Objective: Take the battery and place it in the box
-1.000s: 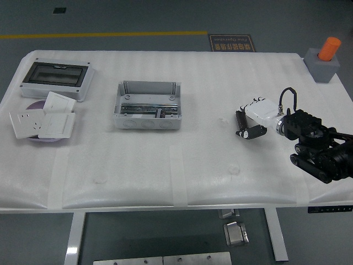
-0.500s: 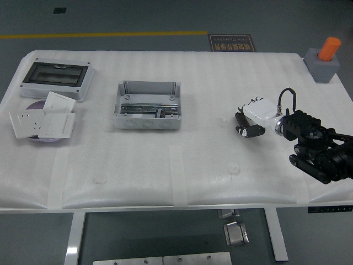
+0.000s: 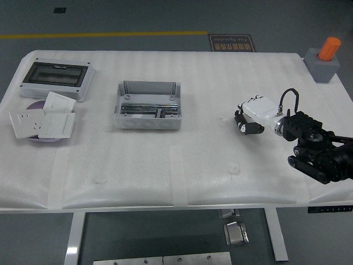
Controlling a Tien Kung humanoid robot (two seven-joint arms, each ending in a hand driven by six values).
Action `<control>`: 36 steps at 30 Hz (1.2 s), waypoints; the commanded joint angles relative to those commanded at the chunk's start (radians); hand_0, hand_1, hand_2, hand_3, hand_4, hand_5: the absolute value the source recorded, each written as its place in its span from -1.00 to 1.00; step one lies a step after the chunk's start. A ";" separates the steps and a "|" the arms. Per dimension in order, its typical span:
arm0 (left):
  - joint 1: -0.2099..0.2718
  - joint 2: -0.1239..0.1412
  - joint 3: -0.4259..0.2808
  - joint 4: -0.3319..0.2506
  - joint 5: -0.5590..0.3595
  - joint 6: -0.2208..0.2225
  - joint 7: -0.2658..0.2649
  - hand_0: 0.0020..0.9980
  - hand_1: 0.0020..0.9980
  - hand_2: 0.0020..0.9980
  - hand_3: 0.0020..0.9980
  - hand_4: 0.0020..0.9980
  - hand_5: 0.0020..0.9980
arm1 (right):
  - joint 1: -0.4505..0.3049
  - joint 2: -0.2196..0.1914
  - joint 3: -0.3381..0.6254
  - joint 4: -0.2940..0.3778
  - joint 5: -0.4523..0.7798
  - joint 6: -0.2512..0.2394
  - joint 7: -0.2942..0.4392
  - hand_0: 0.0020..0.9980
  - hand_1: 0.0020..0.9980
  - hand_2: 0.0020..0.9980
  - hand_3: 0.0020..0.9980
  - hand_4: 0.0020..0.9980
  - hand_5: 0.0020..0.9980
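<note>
My right hand, white-backed with black fingers, lies low over the right part of the white table. Its fingers are partly bent around a small dark object, apparently the battery, which shows between thumb and fingertips. The open grey metal box stands left of centre, well to the left of the hand, with rails and a small part inside. My left arm does not show.
A grey enclosure with a dark clear lid sits at the far left. In front of it, white socket plates lie on a purple dish. A grey block with an orange cylinder stands at the far right corner.
The right hand's fingers have closed a little, and the hand has shifted slightly up and back.
</note>
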 joint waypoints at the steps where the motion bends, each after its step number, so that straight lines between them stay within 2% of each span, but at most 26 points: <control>1: 0.000 0.000 -0.001 0.000 0.001 0.000 0.001 0.20 0.24 -0.11 0.23 -0.02 0.07 | 0.004 -0.004 0.005 0.004 0.004 0.007 0.000 0.81 0.54 0.45 0.42 -0.25 -0.04; 6: -0.003 0.001 0.000 0.001 -0.003 0.000 -0.001 0.20 0.24 -0.11 0.23 -0.02 0.07 | 0.025 -0.017 0.016 0.023 0.006 0.042 -0.003 0.81 0.54 0.45 0.42 -0.25 -0.04; 7: -0.004 0.002 0.001 0.001 -0.005 0.001 -0.002 0.20 0.24 -0.11 0.23 -0.02 0.07 | 0.030 -0.021 0.017 0.031 0.004 0.047 -0.003 0.88 0.58 0.60 0.85 0.91 0.36; 12: -0.004 0.003 0.002 0.001 -0.007 0.000 -0.002 0.20 0.24 -0.11 0.23 -0.02 0.07 | 0.045 -0.046 0.010 0.078 -0.023 0.057 -0.011 0.88 0.58 0.60 0.85 0.91 0.36; 13: -0.004 0.004 0.001 0.001 -0.007 0.001 -0.002 0.19 0.24 -0.11 0.23 -0.02 0.07 | 0.049 -0.052 0.004 0.089 -0.034 0.060 -0.014 0.98 0.69 0.79 1.00 1.00 0.37; 23: -0.005 0.009 0.000 0.004 -0.010 0.002 -0.002 0.19 0.24 -0.11 0.23 -0.02 0.07 | 0.059 -0.098 0.029 0.147 -0.196 0.136 -0.025 0.99 0.71 0.82 1.00 1.00 0.38; 25: -0.006 0.011 0.000 0.004 -0.009 0.002 -0.003 0.19 0.24 -0.11 0.23 -0.02 0.08 | 0.059 -0.106 0.047 0.150 -0.233 0.152 -0.016 1.00 0.74 0.89 1.00 1.00 0.31; 36: -0.015 0.022 -0.005 0.002 0.000 0.000 -0.006 0.19 0.24 -0.11 0.23 -0.03 0.07 | 0.023 -0.128 0.161 0.113 -0.432 0.203 0.066 1.00 0.74 0.88 1.00 1.00 0.24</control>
